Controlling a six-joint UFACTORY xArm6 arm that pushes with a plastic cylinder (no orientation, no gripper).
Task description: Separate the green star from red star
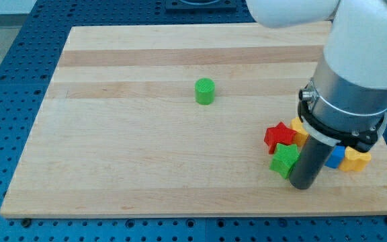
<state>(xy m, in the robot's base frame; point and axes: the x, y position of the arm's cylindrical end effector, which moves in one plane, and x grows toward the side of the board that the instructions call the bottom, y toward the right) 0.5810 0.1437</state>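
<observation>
The green star (285,160) lies near the board's lower right, touching the red star (279,136) just above it. My tip (302,185) rests on the board right beside the green star, at its lower right, and looks to be touching it. The dark rod rises from there and hides part of the blocks behind it.
A green cylinder (205,91) stands alone near the board's middle. A yellow block (299,129) sits right of the red star. A blue block (335,157) and another yellow block (355,160) lie right of the rod. The board's bottom edge (200,216) is close below my tip.
</observation>
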